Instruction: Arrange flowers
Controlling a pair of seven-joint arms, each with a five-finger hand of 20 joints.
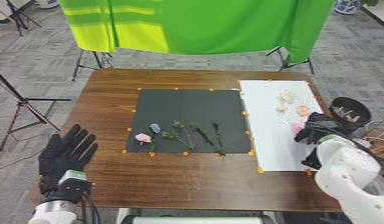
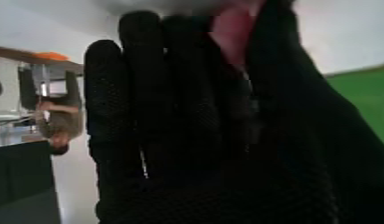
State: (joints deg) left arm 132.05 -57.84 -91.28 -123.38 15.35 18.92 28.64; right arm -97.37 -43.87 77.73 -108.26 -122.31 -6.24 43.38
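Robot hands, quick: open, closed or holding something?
Left hand: open, holding nothing.
Right hand: at a pink flower; whether it is open or gripping cannot be told.

Left hand [image 1: 66, 152] splayed, right arm [image 1: 346, 167] forward

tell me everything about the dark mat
The dark mat is a grey-black rectangle, thin and matte-looking, with a faint crease running down its middle. It lies flat on the brown table, left of the white sheet. Small orange pieces dot its edges. A pink flower, a blue flower and green sprigs rest on its near half.
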